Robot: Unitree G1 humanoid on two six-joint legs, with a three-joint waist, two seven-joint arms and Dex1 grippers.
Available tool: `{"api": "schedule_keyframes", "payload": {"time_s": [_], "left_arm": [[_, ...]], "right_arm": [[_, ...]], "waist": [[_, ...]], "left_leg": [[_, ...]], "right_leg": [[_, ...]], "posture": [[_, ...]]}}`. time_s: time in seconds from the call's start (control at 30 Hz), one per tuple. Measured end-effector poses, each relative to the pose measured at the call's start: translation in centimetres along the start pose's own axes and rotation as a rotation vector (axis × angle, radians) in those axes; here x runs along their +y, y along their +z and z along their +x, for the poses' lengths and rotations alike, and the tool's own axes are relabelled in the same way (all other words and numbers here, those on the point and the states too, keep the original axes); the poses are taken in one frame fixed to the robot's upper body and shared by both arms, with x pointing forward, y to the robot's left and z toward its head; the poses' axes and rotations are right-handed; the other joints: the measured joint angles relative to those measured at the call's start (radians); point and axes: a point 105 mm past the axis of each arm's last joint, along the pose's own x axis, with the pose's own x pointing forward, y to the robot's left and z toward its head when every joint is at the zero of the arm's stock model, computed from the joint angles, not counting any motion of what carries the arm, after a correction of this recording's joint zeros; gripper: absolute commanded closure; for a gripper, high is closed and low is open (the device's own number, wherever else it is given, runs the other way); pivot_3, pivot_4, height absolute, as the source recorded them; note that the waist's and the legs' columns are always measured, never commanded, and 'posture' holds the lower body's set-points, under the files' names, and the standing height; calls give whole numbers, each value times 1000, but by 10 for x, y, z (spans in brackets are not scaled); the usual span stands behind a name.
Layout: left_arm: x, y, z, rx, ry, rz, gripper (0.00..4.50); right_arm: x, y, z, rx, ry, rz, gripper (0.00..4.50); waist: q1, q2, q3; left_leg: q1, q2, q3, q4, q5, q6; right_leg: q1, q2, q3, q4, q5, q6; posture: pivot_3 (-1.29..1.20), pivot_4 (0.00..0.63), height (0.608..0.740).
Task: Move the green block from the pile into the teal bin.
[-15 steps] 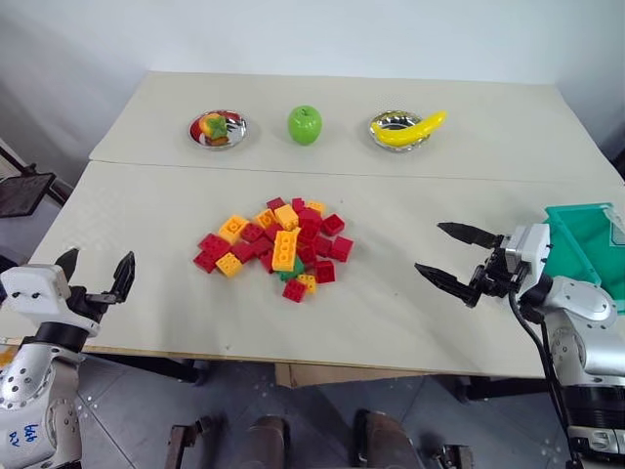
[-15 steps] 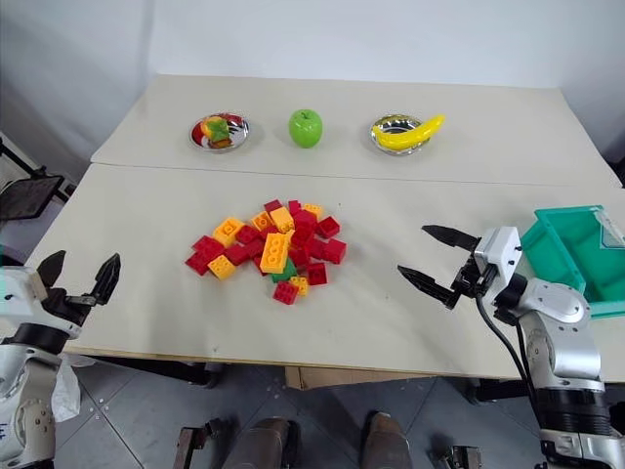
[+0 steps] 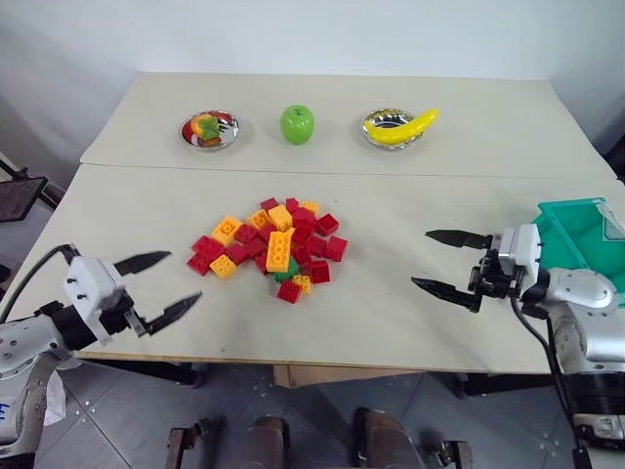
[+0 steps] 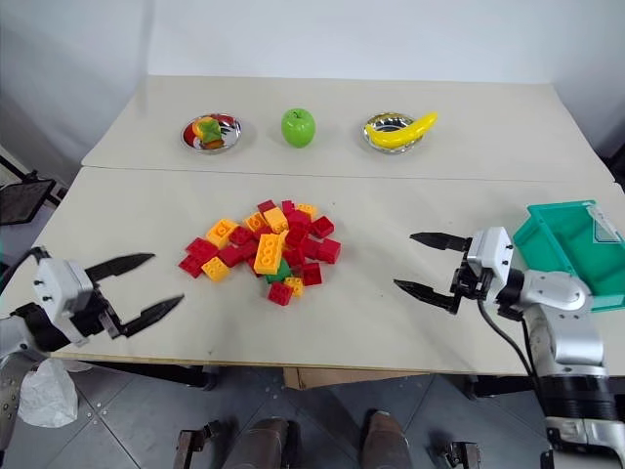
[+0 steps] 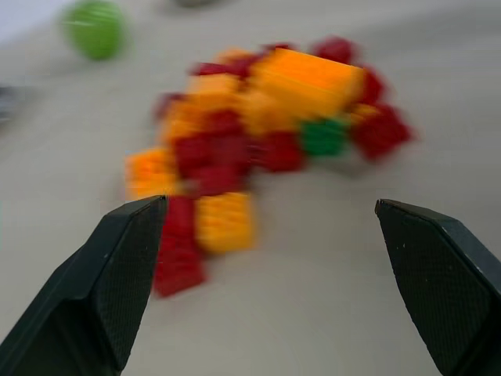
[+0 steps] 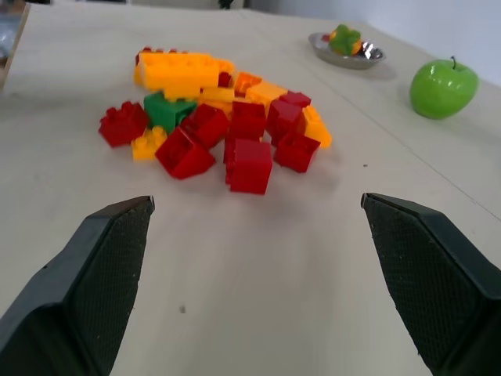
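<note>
A pale counter (image 3: 410, 322) before a white wall carries the pile (image 3: 271, 248) (both grippers' jaws spread, empty).

No legible text, labels, brands, numbers or signs appear on any surface. A small blue scrawl at the lower left edge of the left eye view is too small to read.

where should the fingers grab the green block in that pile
Probably from above, across the green block's two free side faces. It sits low at the near edge of the pile, tucked under a long orange brick with red bricks beside it. Its left side faces bare table, so come in from there.
</note>
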Motion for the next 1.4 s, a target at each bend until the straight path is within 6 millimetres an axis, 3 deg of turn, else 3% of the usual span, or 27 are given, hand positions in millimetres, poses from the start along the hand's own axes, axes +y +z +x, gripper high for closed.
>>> {"api": "schedule_keyframes", "payload": {"time_s": [0.17, 0.23, 0.43, 0.7, 0.77, 0.9, 1.13, 1.2, 1.3, 1.4], "left_arm": [[-3, 0, 2, -6, -52, -3, 0], [-3, -1, 6, -15, -60, -21, 383], [-19, -2, 28, -81, -149, -57, 2112], [-31, 17, 100, -179, -354, -80, 4484], [-31, 16, 116, -169, -372, -76, 4484], [-2, 15, 154, -129, -263, -98, 4484], [56, 9, 172, -67, -17, -122, 4484], [64, 4, 171, -42, 12, -102, 4484], [54, 6, 167, -51, -87, -46, 4484], [30, 13, 163, -90, -239, 33, 4484]], "right_arm": [[-6, 2, -1, 12, 7, -12, 47], [-5, 2, -1, 15, 5, -10, 0], [6, -4, -6, 47, -19, 22, 0], [7, 5, -13, 57, -98, 0, 0], [8, 8, -13, 50, -104, -8, 0], [10, 12, -10, 38, -114, -7, 0], [11, 13, -7, 20, -139, -7, 0], [11, 14, -7, 18, -143, -8, 0], [11, 13, -7, 18, -150, -3, 0], [13, 11, -7, 19, -153, 1, 0]], "waist": [[0, 0, 0], [1, 0, 0], [6, 0, 0], [6, 0, 0], [4, 0, 0], [5, 0, 0], [5, -1, 1], [4, -1, 1], [4, -1, 1], [4, -1, 1]], "left_leg": [[0, 1, 1, 0, 0, 0], [0, 1, 1, 0, 0, 0], [0, 1, 1, 2, -1, 0], [0, 1, 2, 4, -1, 0], [1, 1, 3, 4, -1, 0], [0, 1, 3, 5, -1, 0], [0, 0, 3, 6, -1, 0], [0, 0, 3, 6, -1, 0], [-1, 0, 4, 6, -1, 0], [-1, 1, 4, 7, -1, 0]], "right_leg": [[0, 0, 0, 0, 0, 0], [0, 0, 0, 0, 0, 0], [0, 0, 0, 1, 0, 0], [0, 1, 0, 3, 1, 0], [0, 1, 0, 3, 1, 0], [0, 1, 0, 3, 1, 0], [0, 1, 0, 3, 1, 1], [0, 1, 0, 3, 1, 1], [0, 1, 0, 2, 1, 1], [0, 1, 0, 3, 1, 1]], "posture": [[0, 150, 740], [0, 150, 740], [0, 150, 740], [0, 150, 740], [0, 150, 740], [0, 150, 740], [0, 150, 740], [0, 150, 740], [0, 150, 740], [0, 150, 740]]}}
